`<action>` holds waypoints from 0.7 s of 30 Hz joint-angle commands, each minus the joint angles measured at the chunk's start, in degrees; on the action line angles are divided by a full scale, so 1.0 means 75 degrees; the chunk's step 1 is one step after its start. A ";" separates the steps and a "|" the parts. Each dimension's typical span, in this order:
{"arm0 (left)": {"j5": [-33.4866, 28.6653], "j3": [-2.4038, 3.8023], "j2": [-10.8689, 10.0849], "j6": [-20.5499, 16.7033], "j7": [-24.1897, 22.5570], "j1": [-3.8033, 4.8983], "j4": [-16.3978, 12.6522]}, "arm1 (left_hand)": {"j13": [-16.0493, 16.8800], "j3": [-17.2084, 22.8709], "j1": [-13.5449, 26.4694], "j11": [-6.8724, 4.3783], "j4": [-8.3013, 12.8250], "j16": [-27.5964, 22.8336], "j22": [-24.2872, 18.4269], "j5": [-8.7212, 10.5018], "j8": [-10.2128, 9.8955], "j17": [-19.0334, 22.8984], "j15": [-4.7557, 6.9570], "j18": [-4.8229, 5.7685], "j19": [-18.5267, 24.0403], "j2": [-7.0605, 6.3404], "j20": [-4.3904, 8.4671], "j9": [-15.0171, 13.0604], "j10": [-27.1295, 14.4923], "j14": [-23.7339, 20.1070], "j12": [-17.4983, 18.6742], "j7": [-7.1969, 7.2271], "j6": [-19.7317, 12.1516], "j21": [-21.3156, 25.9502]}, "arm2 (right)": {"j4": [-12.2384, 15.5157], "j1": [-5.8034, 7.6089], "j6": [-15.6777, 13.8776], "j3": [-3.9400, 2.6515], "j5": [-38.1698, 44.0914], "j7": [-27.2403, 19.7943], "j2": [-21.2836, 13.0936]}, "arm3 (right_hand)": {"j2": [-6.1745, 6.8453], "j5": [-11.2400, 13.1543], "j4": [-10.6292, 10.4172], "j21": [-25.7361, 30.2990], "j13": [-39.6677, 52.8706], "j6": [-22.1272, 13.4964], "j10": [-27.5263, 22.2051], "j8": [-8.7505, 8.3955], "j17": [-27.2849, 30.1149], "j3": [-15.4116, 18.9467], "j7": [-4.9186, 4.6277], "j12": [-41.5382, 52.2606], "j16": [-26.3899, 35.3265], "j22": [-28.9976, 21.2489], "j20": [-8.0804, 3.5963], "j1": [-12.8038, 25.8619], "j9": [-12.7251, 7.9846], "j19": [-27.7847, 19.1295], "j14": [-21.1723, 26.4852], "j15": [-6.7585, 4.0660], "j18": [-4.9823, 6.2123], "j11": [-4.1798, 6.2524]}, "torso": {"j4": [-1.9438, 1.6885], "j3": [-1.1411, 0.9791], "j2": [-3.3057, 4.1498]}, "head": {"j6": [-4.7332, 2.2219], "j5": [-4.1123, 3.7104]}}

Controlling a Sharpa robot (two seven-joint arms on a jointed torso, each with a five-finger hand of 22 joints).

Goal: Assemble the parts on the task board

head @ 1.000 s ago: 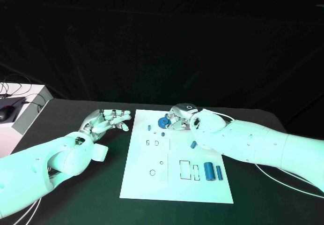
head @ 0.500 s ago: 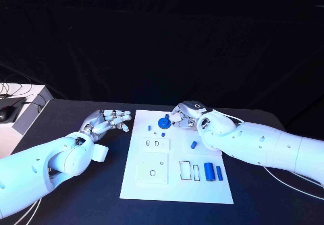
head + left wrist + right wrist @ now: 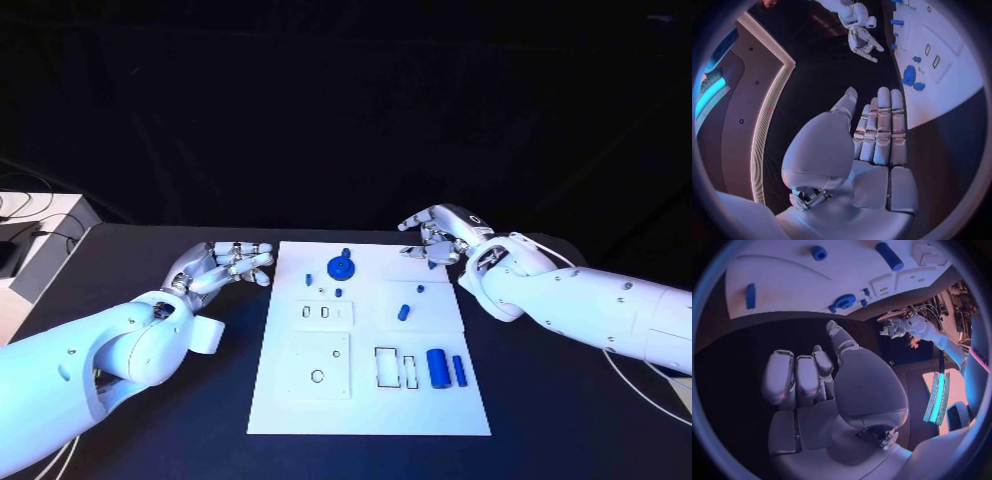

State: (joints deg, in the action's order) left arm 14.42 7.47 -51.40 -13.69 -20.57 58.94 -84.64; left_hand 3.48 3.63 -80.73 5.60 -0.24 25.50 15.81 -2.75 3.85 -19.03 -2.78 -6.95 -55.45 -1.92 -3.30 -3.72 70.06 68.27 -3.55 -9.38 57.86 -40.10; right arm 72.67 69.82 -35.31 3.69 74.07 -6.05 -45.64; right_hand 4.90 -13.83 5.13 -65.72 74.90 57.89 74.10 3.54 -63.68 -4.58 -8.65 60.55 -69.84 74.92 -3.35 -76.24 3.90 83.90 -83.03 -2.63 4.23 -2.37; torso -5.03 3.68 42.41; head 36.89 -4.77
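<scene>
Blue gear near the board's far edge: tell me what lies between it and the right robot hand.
In the head view, only bare white task board separates the blue gear from the right robot hand, which hovers at the board's far right corner.

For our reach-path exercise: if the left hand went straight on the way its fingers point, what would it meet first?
Probably the task board, near the small blue pieces and the blue gear: the left hand points down and in over the board from its left edge; depth is unclear.

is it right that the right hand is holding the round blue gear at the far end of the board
No. In the head view the right hand holds nothing and sits off the task board's far right corner; the round blue gear lies on the board, untouched.
</scene>
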 commanded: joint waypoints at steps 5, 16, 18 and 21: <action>0.0024 0.0006 0.0009 0.0264 -0.0164 -0.0087 -0.0006 | 0.0005 -0.0082 -0.0078 -0.0038 0.0099 -0.0008 -0.0017 -0.0015 -0.0028 0.0004 0.0070 0.0131 -0.0008 -0.0113 0.0060 0.0007 0.0153 0.0013 -0.0003 0.0039 0.0033 0.0039 | -0.0500 -0.0007 0.0977 -0.0010 -0.0931 -0.1125 -0.0394 | 0.0110 0.0000 -0.0117 -0.0110 0.0009 0.0043 -0.0021 0.0018 -0.0106 0.0207 0.0013 0.0067 -0.0021 0.1248 0.0031 -0.0193 -0.0008 0.0388 -0.0001 0.0019 0.0063 0.0024 | 0.0086 -0.0097 0.0003 | -0.0003 -0.0046; 0.0196 0.0011 0.0038 0.0279 -0.0118 -0.0185 0.0037 | 0.0018 -0.0325 0.0175 -0.0041 0.0069 0.0108 -0.0025 -0.0018 -0.0027 -0.0040 0.0076 0.0159 -0.0103 -0.0382 0.0096 0.0005 0.0173 0.0083 -0.0026 0.0074 0.0007 0.0031 | -0.1248 -0.0103 0.1468 -0.0009 -0.0835 -0.1240 -0.0358 | 0.0159 -0.0125 -0.0141 -0.0138 0.0013 -0.0063 -0.0037 0.0013 -0.0143 0.0244 -0.0007 0.0068 -0.0038 0.1252 0.0042 -0.0233 -0.0011 0.0390 -0.0015 0.0037 0.0062 0.0004 | 0.0067 -0.0161 0.0013 | 0.0010 -0.0050; 0.0225 0.0014 0.0040 0.0268 -0.0108 -0.0190 0.0039 | 0.0021 -0.0333 0.0191 -0.0050 0.0050 0.0110 -0.0038 -0.0018 -0.0025 -0.0038 0.0079 0.0160 -0.0118 -0.0416 0.0096 0.0004 0.0205 0.0087 -0.0035 0.0081 0.0007 0.0047 | -0.1368 -0.0125 0.1492 -0.0009 -0.0823 -0.1236 -0.0301 | 0.0153 -0.0132 -0.0151 -0.0132 0.0011 -0.0110 -0.0045 0.0011 -0.0146 0.0247 -0.0022 0.0063 -0.0036 0.1250 0.0048 -0.0240 -0.0013 0.0388 -0.0014 0.0045 0.0065 -0.0003 | 0.0065 -0.0167 0.0024 | 0.0012 -0.0042; 0.0259 0.0019 0.0050 0.0258 -0.0091 -0.0196 0.0046 | 0.0022 -0.0308 0.0180 -0.0060 -0.0014 0.0115 -0.0084 -0.0018 -0.0024 -0.0029 0.0085 0.0166 -0.0174 -0.0470 0.0103 0.0003 0.0246 0.0093 -0.0034 0.0089 0.0001 0.0109 | -0.1556 -0.0148 0.1553 -0.0007 -0.0811 -0.1215 -0.0199 | 0.0157 -0.0136 -0.0158 -0.0129 0.0010 -0.0129 -0.0050 0.0011 -0.0151 0.0254 -0.0032 0.0061 -0.0039 0.1249 0.0051 -0.0238 -0.0013 0.0387 -0.0015 0.0049 0.0068 -0.0008 | 0.0061 -0.0156 0.0026 | 0.0031 -0.0047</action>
State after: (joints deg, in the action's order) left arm 15.33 7.57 -51.18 -12.82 -20.81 57.54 -84.26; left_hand 3.56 1.28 -79.44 5.11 -0.11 26.12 15.12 -2.75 3.85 -19.28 -2.35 -6.10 -56.43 -5.01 -2.38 -3.72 71.71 68.70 -3.55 -8.97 57.86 -39.36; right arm 61.34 68.73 -25.97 3.68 67.99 -14.01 -47.28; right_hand 6.11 -14.55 3.94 -66.45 74.90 57.23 74.09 3.54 -64.78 -2.91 -8.87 60.92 -69.84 74.95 -3.35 -77.44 3.85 83.90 -83.03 -2.63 3.97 -2.37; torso -4.52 2.52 42.56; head 37.07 -5.07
